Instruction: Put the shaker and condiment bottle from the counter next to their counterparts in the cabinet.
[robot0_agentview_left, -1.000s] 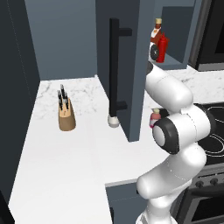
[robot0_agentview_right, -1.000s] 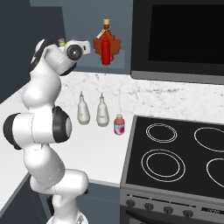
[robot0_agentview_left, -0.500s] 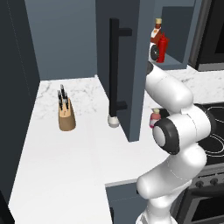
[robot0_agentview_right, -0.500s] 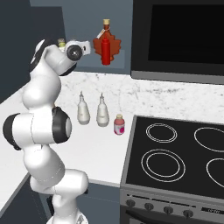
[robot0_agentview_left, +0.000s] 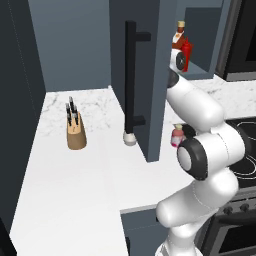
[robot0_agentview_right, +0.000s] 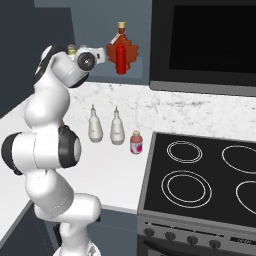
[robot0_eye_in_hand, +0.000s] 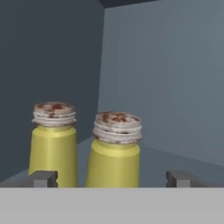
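Inside the cabinet (robot0_agentview_left: 150, 75), my gripper (robot0_eye_in_hand: 111, 178) stands released, its two dark fingertips (robot0_eye_in_hand: 43, 178) spread wide to either side of a yellow shaker (robot0_eye_in_hand: 114, 148) without touching it. A second yellow shaker (robot0_eye_in_hand: 53, 142) stands just beside it, both upright on the shelf floor with speckled caps. On the same shelf, the red condiment bottle (robot0_agentview_right: 120, 58) stands in front of the taller orange-red bottle (robot0_agentview_right: 121, 37). Below, on the marble counter (robot0_agentview_left: 75, 175), I see the knife block (robot0_agentview_left: 75, 130), two white bottles (robot0_agentview_right: 95, 127) and a pink jar (robot0_agentview_right: 135, 143).
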